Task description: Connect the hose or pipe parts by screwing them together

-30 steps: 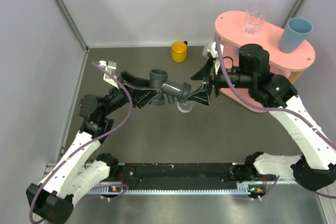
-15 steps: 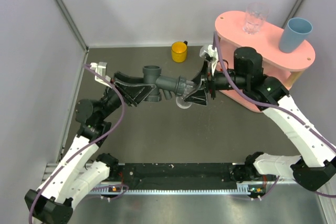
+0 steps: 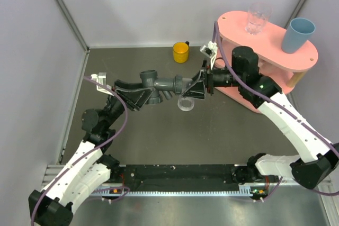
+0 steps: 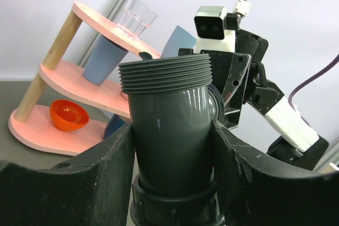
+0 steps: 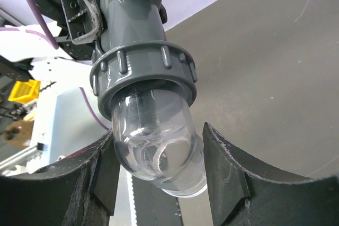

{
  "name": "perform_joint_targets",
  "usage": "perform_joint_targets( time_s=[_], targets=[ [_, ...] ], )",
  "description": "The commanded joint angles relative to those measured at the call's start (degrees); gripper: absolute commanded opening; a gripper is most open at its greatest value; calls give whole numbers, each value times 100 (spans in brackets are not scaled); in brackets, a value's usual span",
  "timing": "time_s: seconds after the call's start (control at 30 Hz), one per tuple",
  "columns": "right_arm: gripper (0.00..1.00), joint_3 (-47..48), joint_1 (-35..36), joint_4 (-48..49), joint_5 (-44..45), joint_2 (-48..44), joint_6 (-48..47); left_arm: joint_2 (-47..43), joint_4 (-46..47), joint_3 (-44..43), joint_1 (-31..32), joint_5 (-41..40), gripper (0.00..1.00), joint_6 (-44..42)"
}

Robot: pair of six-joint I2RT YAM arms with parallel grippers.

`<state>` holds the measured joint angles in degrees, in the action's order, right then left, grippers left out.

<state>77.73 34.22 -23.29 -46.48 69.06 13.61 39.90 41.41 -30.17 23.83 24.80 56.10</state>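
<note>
My left gripper (image 3: pixel 150 93) is shut on the dark grey T-shaped fitting (image 3: pixel 159 82), which it holds above the table with one threaded end up (image 4: pixel 165 72). Both fingers (image 4: pixel 106 175) press on its body (image 4: pixel 169 130). A ribbed grey collar (image 5: pixel 143 72) joins the short clear piece (image 5: pixel 156 146) to the fitting's right end (image 3: pixel 180 84). The clear end (image 3: pixel 186 103) bends downward. My right gripper (image 3: pixel 197 89) straddles that clear piece (image 5: pixel 159 144). Its jaws stand close on both sides, with a small gap showing at the right finger (image 5: pixel 225 168).
A pink three-tier shelf (image 3: pixel 275 43) stands at the back right, carrying a clear drinking glass (image 3: pixel 258 18) and a blue cup (image 3: pixel 297 34). An orange bowl (image 4: pixel 68 115) lies on its lowest tier. A yellow cup (image 3: pixel 180 52) sits by the back wall. Purple cables trail from both wrists.
The joined parts have shifted left with both arms. My right gripper's jaws have narrowed around the clear piece. The left grip is unchanged.
</note>
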Motion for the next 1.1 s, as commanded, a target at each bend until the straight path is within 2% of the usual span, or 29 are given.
perform_joint_targets(
  time_s=[0.0,0.07,0.2,0.57,0.63,0.67,0.83,0.87,0.93,1.03,1.07],
  targets=[
    [0,120,-99,413,-696,55,1434,27,448,82,-10,367,0,-1267],
    [0,93,-99,448,-705,46,1487,35,158,64,-10,394,0,-1495],
    [0,31,-143,457,-757,125,1706,35,166,196,-10,307,0,-1619],
    [0,-74,-301,378,-916,196,1997,-8,219,433,-10,-237,0,-1207],
    [10,-83,-337,334,-872,187,1988,-17,166,407,-10,-300,0,-1075],
    [22,-83,-345,308,-785,161,1988,-17,114,372,-10,-352,0,-848],
    [50,-65,-495,19,-302,99,1848,0,-1280,-154,-10,-765,0,-468],
    [58,-83,-504,-70,-170,64,1769,9,-1371,-208,-10,-783,0,-442],
    [65,-135,-512,-263,207,-67,1532,9,-1442,-278,-10,-853,0,-442],
    [82,-171,-530,-404,411,-182,1435,26,-1556,-349,-10,-941,0,-389],
    [99,-145,-530,-431,446,-199,1417,44,-1687,-375,-10,-942,0,-380]
  ],
)
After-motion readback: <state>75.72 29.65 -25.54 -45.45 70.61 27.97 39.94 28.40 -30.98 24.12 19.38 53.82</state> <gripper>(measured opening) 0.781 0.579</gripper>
